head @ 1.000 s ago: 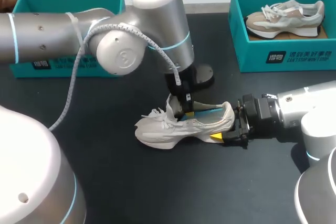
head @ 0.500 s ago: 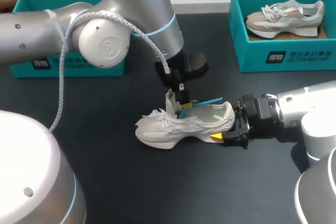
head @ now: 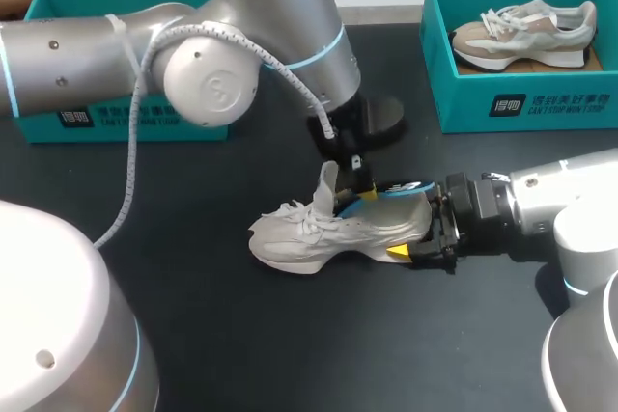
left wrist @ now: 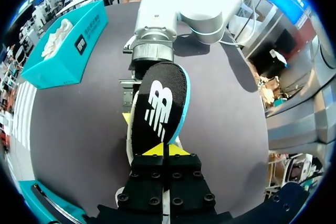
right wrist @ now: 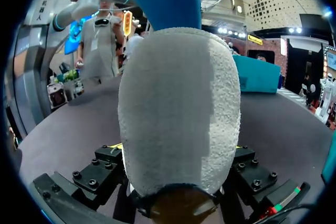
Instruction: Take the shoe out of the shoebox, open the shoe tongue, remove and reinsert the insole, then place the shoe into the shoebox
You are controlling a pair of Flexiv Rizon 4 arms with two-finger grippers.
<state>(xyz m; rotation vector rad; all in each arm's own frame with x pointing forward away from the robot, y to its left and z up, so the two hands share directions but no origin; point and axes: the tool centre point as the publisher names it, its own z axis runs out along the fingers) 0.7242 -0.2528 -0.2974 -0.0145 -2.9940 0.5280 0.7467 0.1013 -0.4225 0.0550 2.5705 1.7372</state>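
At mid-table the shoe (head: 328,233) sits unboxed on the table (head: 212,315), with the right gripper (head: 420,229) clamped on its heel. The left gripper (left wrist: 164,149), pinching the insole (left wrist: 160,108), has shifted toward the heel over the last second. The insole now tilts up over the opening instead of lying inside. Looks like mid-removal, with reinsertion not yet done.

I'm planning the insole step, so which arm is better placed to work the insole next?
Left. The left gripper is shut on the insole, over the shoe. The right gripper is shut on the shoe's heel, so it probably serves best steadying it.
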